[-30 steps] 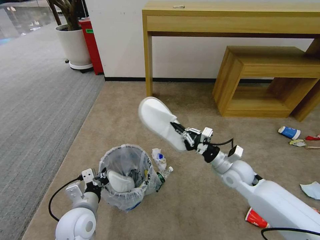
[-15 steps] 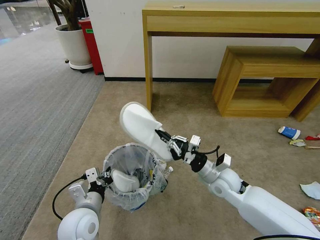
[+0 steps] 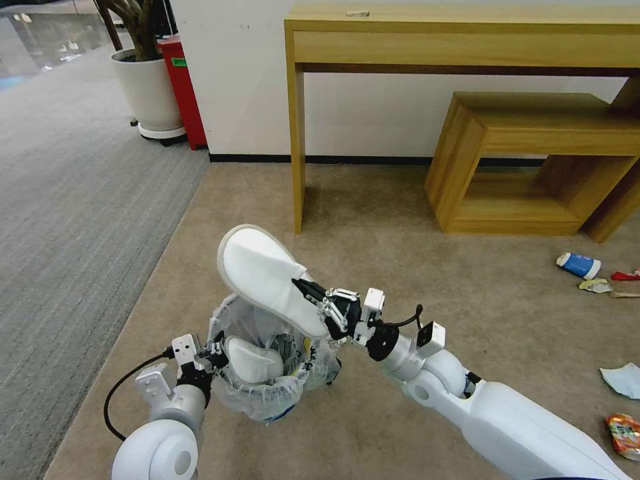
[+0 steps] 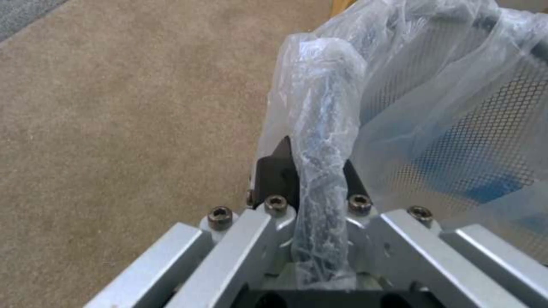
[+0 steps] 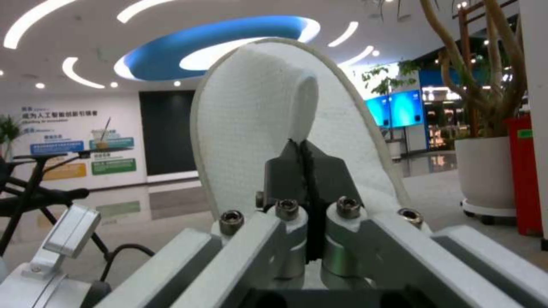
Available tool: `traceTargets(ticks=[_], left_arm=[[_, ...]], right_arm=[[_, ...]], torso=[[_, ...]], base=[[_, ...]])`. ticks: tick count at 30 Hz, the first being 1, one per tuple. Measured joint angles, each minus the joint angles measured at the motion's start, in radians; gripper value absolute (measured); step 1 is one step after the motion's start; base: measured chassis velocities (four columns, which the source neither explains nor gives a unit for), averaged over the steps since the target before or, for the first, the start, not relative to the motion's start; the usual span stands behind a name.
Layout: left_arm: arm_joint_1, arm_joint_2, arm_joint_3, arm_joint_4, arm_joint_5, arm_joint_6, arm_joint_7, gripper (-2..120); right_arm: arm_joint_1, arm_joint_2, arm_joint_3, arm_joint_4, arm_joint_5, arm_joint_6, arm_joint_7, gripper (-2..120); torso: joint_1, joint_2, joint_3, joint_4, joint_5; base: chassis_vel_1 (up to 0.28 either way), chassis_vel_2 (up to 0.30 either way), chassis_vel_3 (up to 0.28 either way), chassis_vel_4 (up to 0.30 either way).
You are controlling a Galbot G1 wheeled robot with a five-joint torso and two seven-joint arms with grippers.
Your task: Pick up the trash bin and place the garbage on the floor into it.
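Observation:
The black trash bin (image 3: 267, 393) with its clear bag liner hangs at lower left, held off the carpet by its rim. My left gripper (image 3: 212, 357) is shut on that rim (image 4: 320, 171). Inside the bin lies one white slipper (image 3: 250, 360). My right gripper (image 3: 308, 293) is shut on a second white slipper (image 3: 263, 270), which stands tilted just above the bin's far side; the right wrist view shows the slipper (image 5: 268, 119) pinched at its upper edge. More garbage lies on the carpet at right: a blue-white cup (image 3: 579, 265), a pale blue mask (image 3: 623, 379) and a red-white packet (image 3: 625, 435).
A tall wooden console table (image 3: 467, 40) and a low wooden bench (image 3: 533, 160) stand against the wall ahead. At far left are a white plant pot (image 3: 147, 93) and a red box (image 3: 183, 87). Wrappers (image 3: 610, 283) lie near the cup.
My right arm has swung left, carrying the slipper from mid-carpet to just over the bin. The left gripper and bin have shifted slightly right; bottle and packet beside the bin are now hidden.

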Motion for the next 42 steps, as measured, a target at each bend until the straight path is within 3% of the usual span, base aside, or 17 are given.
traceTargets(ticks=[42], left_arm=[[0.033, -0.023, 0.037, -0.073, 0.024, 0.011, 0.009, 2]], right_arm=[[0.063, 0.100, -0.154, -0.175, -0.072, 0.052, -0.034, 0]], torso=[[0.000, 0.000, 0.000, 0.0000, 0.0000]], base=[[0.000, 0.000, 0.000, 0.000]])
